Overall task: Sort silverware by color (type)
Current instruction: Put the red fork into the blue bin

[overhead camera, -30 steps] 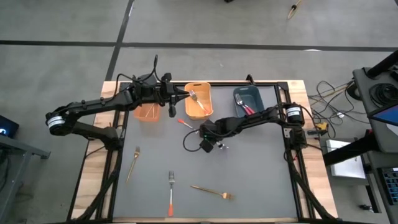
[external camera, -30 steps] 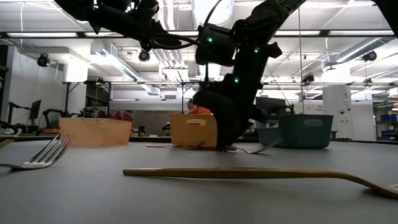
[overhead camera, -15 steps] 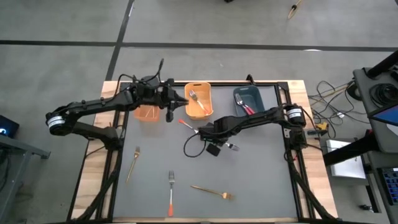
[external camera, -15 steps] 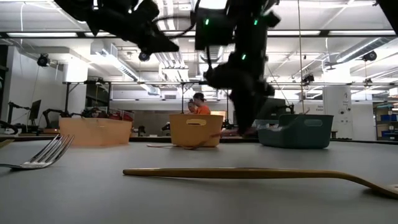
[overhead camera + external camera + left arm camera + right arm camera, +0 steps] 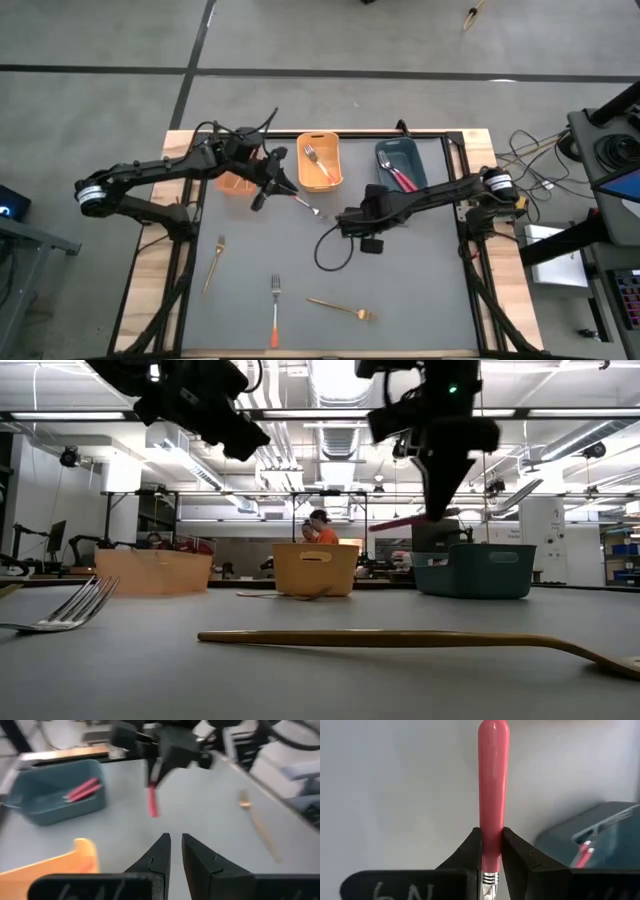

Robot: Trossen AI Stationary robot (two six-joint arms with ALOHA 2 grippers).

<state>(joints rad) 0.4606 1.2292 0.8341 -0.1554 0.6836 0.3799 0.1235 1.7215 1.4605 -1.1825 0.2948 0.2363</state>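
My right gripper (image 5: pixel 352 215) (image 5: pixel 440 508) hangs above the middle of the grey mat, shut on a red-pink-handled fork (image 5: pixel 493 780) (image 5: pixel 400 522). My left gripper (image 5: pixel 173 842) (image 5: pixel 262 192) hovers left of the orange bin (image 5: pixel 320 162); it is shut with nothing between its fingers. An orange-handled fork (image 5: pixel 302 202) lies flat on the mat between the two grippers. Flat near the front edge are a gold fork (image 5: pixel 213 262), another orange-handled fork (image 5: pixel 274 312) and a second gold fork (image 5: pixel 342 307). One fork (image 5: pixel 314 158) lies in the orange bin, and red-pink forks (image 5: pixel 400 178) lie in the teal bin. My right gripper pinches the fork's red-pink handle (image 5: pixel 491 845) between its two fingers, just beyond the metal collar at the tine end. The fingers come steeply from above and lie across the fork. The fork is lifted clear of the mat, roughly level, its handle reaching out past the fingertips.
Three bins stand along the far edge: a pale orange one (image 5: pixel 235 184) partly under my left arm, the orange one, and the teal one (image 5: pixel 385 155). A black cable (image 5: pixel 335 255) loops below my right wrist. People show in the room beyond the table (image 5: pixel 318 530).
My right gripper has risen from the mat and gone toward the table's right edge, rolling at the wrist. The red-pink fork has come up with it, lifted clear. My left gripper has swung away from the orange bin toward the near edge, staying shut.
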